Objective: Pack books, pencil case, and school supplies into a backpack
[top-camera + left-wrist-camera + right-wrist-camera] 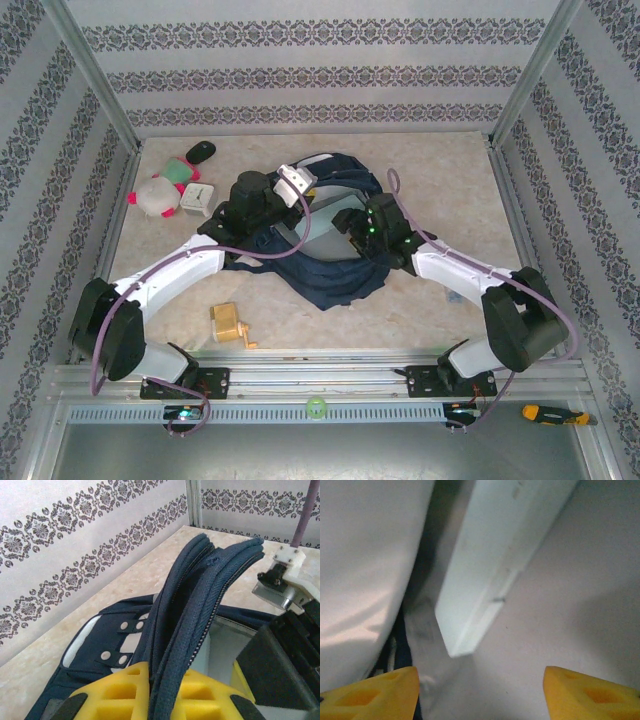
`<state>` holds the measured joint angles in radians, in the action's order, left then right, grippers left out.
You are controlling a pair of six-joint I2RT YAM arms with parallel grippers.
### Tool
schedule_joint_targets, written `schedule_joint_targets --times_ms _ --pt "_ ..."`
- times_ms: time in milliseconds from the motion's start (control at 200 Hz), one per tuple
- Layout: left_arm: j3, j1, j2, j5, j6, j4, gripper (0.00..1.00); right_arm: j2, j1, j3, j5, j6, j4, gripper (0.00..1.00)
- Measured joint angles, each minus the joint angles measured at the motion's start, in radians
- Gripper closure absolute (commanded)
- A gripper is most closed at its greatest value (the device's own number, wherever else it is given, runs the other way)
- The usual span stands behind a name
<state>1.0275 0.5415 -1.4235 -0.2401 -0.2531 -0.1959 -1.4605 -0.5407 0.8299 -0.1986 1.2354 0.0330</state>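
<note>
The dark navy backpack (335,280) lies open in the middle of the table. My left gripper (298,188) is shut on its zippered rim (200,610) and holds that rim up; the yellow fingers (115,690) pinch the fabric from both sides. My right gripper (348,226) reaches into the opening. It is open (480,692), with nothing between its fingertips. Just beyond them the pale blue pencil case (485,565) rests against the grey lining (570,605). The yellow-orange pencil sharpener (232,324) sits on the table in front of the backpack. The books are out of view.
A pink-and-white plush toy (157,196), a white square clock (197,198) and a small black object (201,151) lie at the back left. Patterned walls close in three sides. A screwdriver (545,412) lies on the metal rail at the near right.
</note>
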Motion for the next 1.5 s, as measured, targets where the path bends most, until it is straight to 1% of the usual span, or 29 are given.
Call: schedule_joint_targets --times_ms 140,270,400,500,625,705,750,845,950,995,1065,1155,1225,1300,1420,1500 --pt "-0.002 0.0 0.008 -0.003 0.0 0.0 1.0 -0.024 -0.048 -0.004 0.019 0.019 0.032 0.49" --pt "-0.006 0.0 0.011 -0.018 0.001 -0.001 1.0 -0.111 -0.068 -0.003 0.037 0.027 0.112 0.53" --pt "-0.024 0.0 0.021 -0.032 0.009 -0.011 1.0 -0.221 -0.068 0.012 0.069 0.031 0.191 0.6" --pt "-0.038 0.0 0.028 -0.035 0.021 -0.019 1.0 -0.29 -0.068 0.039 0.087 0.042 0.264 0.6" --pt "-0.038 0.0 0.029 -0.02 0.027 -0.022 1.0 -0.3 -0.08 0.055 0.113 0.033 0.315 0.52" --pt "-0.038 0.0 0.032 0.004 0.035 -0.022 1.0 -0.275 -0.111 0.057 0.144 0.007 0.315 0.45" --pt "-0.038 0.0 0.033 0.016 0.044 -0.022 1.0 -0.248 -0.135 0.053 0.161 -0.012 0.31 0.43" --pt "-0.038 0.0 0.035 0.05 0.065 -0.021 1.0 -0.139 -0.208 0.034 0.219 -0.065 0.287 0.4" --pt "-0.037 0.0 0.037 0.086 0.088 -0.011 1.0 -0.001 -0.299 0.017 0.295 -0.144 0.254 0.32" --pt "-0.037 0.0 0.038 0.094 0.097 -0.008 1.0 0.032 -0.326 0.018 0.309 -0.167 0.256 0.3" --pt "-0.034 -0.014 0.048 0.087 0.122 0.01 1.0 0.097 -0.394 -0.01 0.389 -0.282 0.217 0.26" --pt "-0.032 -0.037 0.058 0.087 0.151 0.036 1.0 0.146 -0.503 -0.019 0.417 -0.439 0.179 0.22" --pt "-0.024 -0.051 0.061 0.089 0.168 0.062 1.0 0.14 -0.575 -0.004 0.411 -0.542 0.154 0.2" --pt "-0.015 -0.058 0.062 0.089 0.18 0.082 1.0 0.098 -0.649 0.029 0.407 -0.648 0.117 0.18" --pt "-0.007 -0.061 0.062 0.088 0.188 0.103 1.0 -0.032 -0.776 0.116 0.384 -0.867 0.072 0.11" --pt "-0.003 -0.066 0.062 0.087 0.195 0.111 1.0 -0.126 -0.84 0.179 0.354 -1.016 0.061 0.05"
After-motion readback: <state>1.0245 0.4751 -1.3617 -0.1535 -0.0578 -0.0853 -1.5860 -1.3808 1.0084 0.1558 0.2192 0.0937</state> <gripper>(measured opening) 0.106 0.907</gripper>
